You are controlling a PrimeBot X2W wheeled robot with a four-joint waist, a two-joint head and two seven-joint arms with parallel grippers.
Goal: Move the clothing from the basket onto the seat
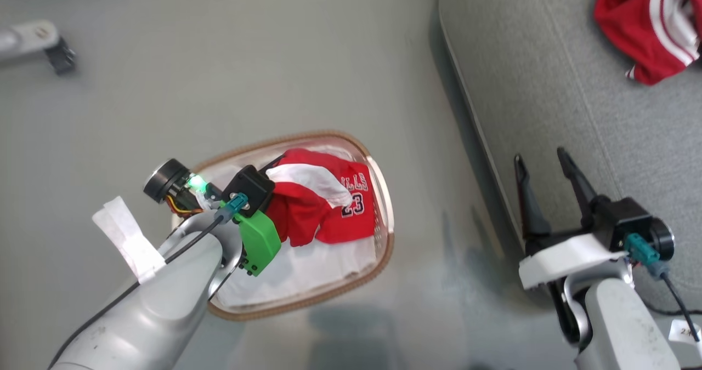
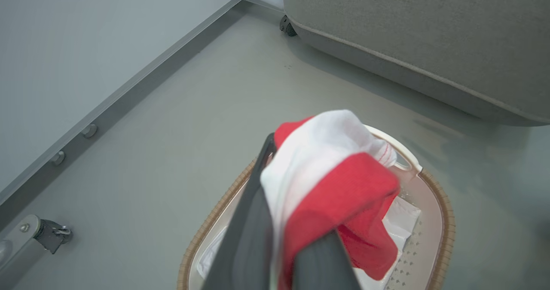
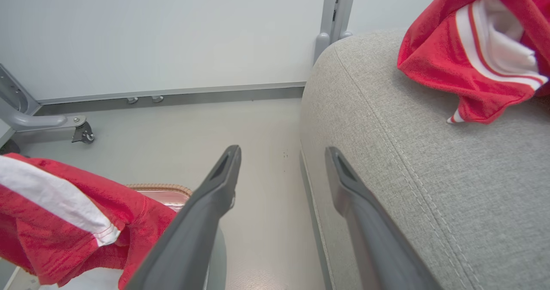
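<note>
While the left gripper (image 2: 292, 174) is pinching a red shirt (image 1: 329, 216), the shirt is hanging over the basket (image 1: 384, 222). The right gripper (image 1: 540, 159) is hovering with its fingers spread, by the edge of the seat (image 1: 548, 85). Another red top (image 1: 647, 24) is lying on the seat.

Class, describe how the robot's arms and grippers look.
The left forearm is pale grey, with white tape, a black cable, a green block and a teal plug. The right gripper has long dark tapered fingers, a white bracket and another teal plug.
</note>
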